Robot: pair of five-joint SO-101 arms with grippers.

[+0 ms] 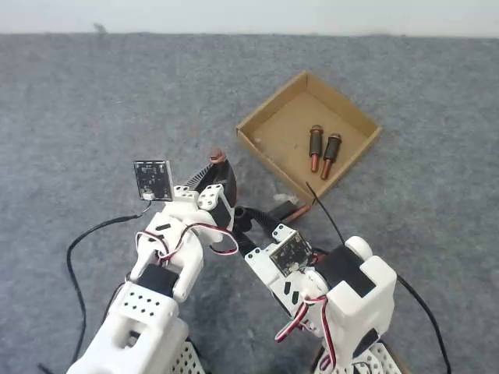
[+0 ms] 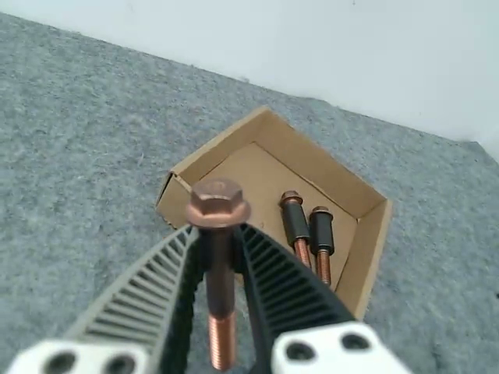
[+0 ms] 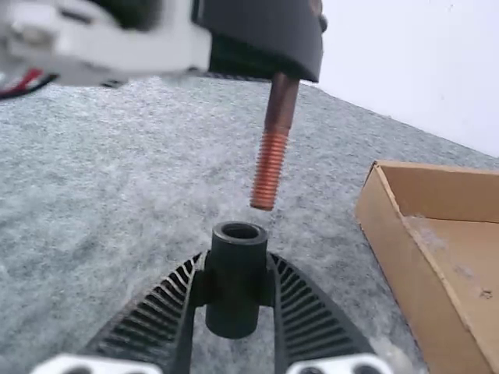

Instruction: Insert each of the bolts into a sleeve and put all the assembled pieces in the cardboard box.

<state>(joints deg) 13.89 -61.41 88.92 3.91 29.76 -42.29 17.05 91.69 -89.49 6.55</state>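
The left gripper [image 2: 217, 243] is raised and clamped on a copper hex-head bolt [image 2: 220, 300], held upright with its threads down. Just beneath the tip, not touching, the right gripper [image 3: 235, 274] clasps a black cylindrical sleeve [image 3: 237, 253], bore up. Beyond them, the open brown cardboard box [image 1: 282, 134] holds two sleeved bolts [image 1: 315, 146] side by side.

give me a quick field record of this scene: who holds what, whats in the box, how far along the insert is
left hand: shut on bolt, head up, threads down
right hand: shut on sleeve, upright, bore facing up
bolt vs sleeve: threaded tip above the bore, apart, not yet inserted
cardboard box: two assembled pieces lying side by side
surface: grey carpet
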